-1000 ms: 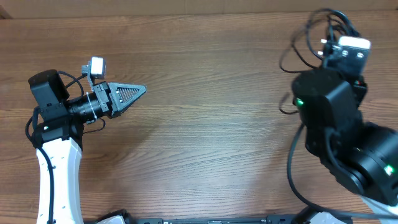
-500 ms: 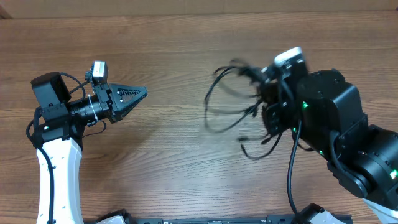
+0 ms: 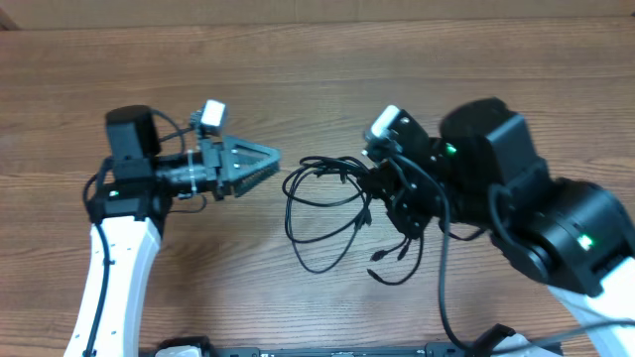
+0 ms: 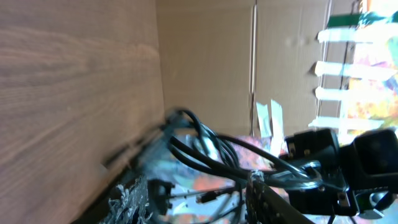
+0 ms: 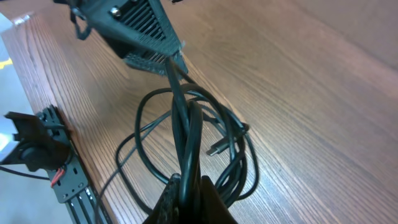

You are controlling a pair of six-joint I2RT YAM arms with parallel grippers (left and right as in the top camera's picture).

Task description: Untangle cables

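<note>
Overhead, the right gripper (image 3: 377,183) is clamped on the cables (image 3: 337,167) while the left gripper (image 3: 270,161) (jaws parted) sits beside a loop; tugging now could cinch the tangle.

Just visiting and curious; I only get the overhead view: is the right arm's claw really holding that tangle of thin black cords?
Observer: The right wrist view shows the black two-finger right gripper shut on the thin black cables, strands pinched between its fingers.
Operator: And the other claw?
Observer: In its own wrist view, the left gripper is open, cable loops ahead of its parted fingers.
Operator: Are the two linked?
Observer: In the right wrist view, one strand only seems to reach the left gripper's tips; the overhead view shows a gap.
</note>
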